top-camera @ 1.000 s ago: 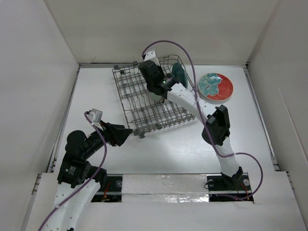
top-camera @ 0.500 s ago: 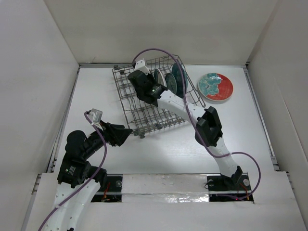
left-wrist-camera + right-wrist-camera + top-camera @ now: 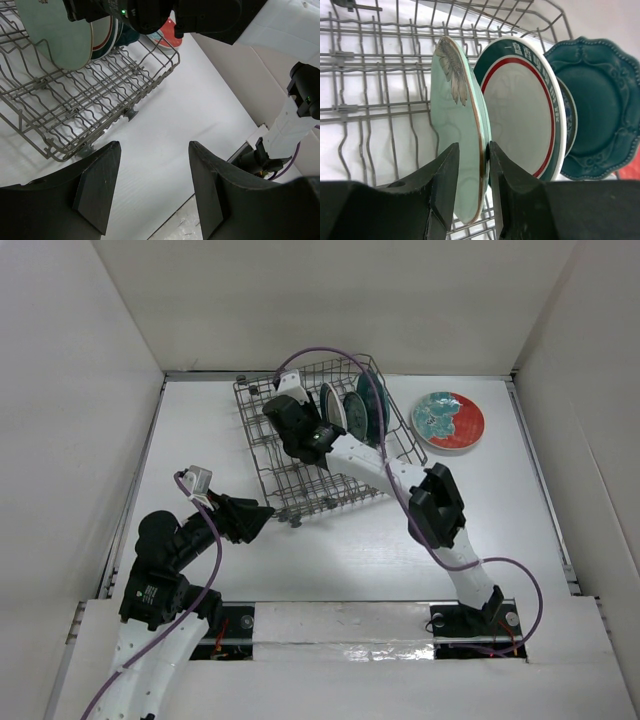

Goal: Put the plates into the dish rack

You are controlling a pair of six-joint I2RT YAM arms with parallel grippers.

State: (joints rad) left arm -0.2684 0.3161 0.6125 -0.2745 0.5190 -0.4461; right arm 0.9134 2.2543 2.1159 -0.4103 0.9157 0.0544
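Observation:
The dish rack (image 3: pixel 290 468) sits at the back of the table, turned at an angle. In the right wrist view several plates stand on edge between its tines: pale mint green (image 3: pixel 452 125), white with a teal-red rim band (image 3: pixel 520 105), small teal patterned (image 3: pixel 569 120) and dark teal scalloped (image 3: pixel 602 115). My right gripper (image 3: pixel 473 145) straddles the mint plate's rim, open: the right finger touches it and a gap shows at the left finger. The half red, half teal plate (image 3: pixel 448 420) lies flat to the right of the rack. My left gripper (image 3: pixel 154 145) hovers open and empty in front of the rack (image 3: pixel 75 110).
White walls enclose the table on three sides. The right arm (image 3: pixel 430 502) reaches across the rack's near right corner. A purple cable (image 3: pixel 380 390) loops over the standing plates. The left arm's base (image 3: pixel 150 590) stands at the near left.
My right gripper moved left over the rack with the mint plate, set it upright beside the white plate, and its jaws have parted. The left arm has not moved.

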